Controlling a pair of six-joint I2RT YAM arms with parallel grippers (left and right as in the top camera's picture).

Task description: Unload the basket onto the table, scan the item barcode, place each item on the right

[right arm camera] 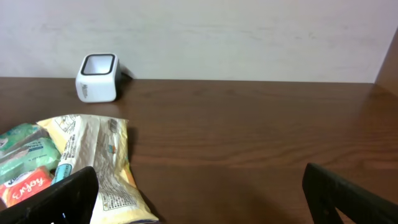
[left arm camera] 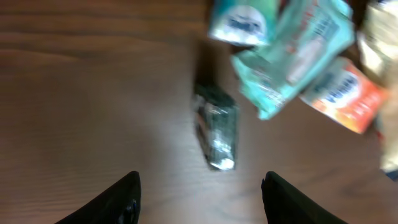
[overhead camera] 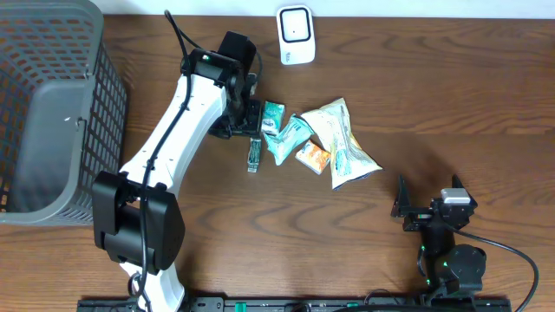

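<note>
The dark green packet [overhead camera: 253,154] sits mid-counter, beside the snack pile [overhead camera: 325,139], exposed enough to take alone. The left pincer [left arm camera: 202,193] hovers over it open and empty, apparently lining up. The right pincer [right arm camera: 202,193] sits wide open near the front edge.

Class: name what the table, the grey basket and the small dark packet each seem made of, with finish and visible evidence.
The table looks like wood or wood-look laminate, low sheen: brown grain lines. The grey basket is probably plastic, perhaps coated wire, matt: uniform open grid. The small dark packet seems foil or plastic film, glossy: bright glints on crinkled skin.
</note>
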